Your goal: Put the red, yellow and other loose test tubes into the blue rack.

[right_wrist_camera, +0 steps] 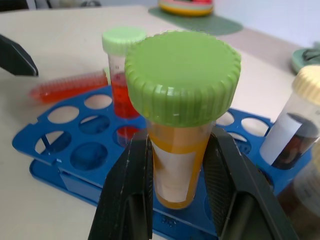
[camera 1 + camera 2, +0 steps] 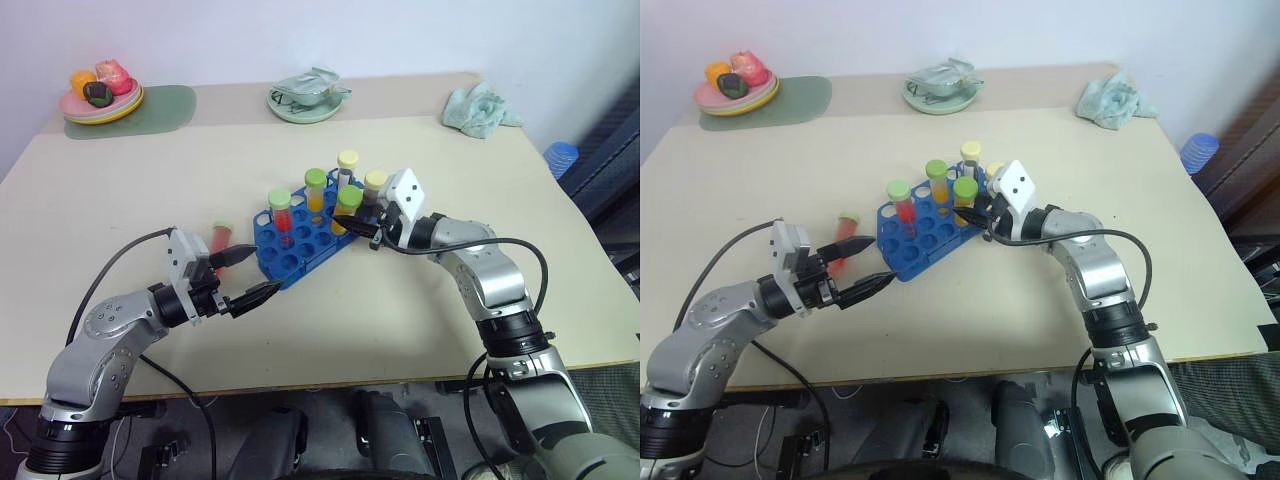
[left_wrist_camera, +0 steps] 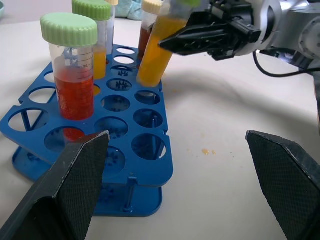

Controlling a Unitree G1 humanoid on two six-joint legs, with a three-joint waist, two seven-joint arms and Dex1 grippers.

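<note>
Gripping a yellow tube over the rack

The right gripper [image 2: 368,232] clamps the yellow tube [image 1: 181,150] just below its green cap, tilted over the right end of the blue rack [image 2: 300,245]; a red tube [image 2: 280,212] and others stand upright in the holes; another red tube [image 2: 221,238] lies on the table [image 2: 120,190] left of the rack; the left gripper [image 2: 252,275], jaws spread and empty, sits near-left of the rack.

My table [image 2: 400,320] holds a blue rack [image 2: 300,240], a red tube [image 2: 221,238] lying beside it, two plates [image 2: 305,105], a green mat [image 2: 165,105] and a cloth [image 2: 480,108].
</note>
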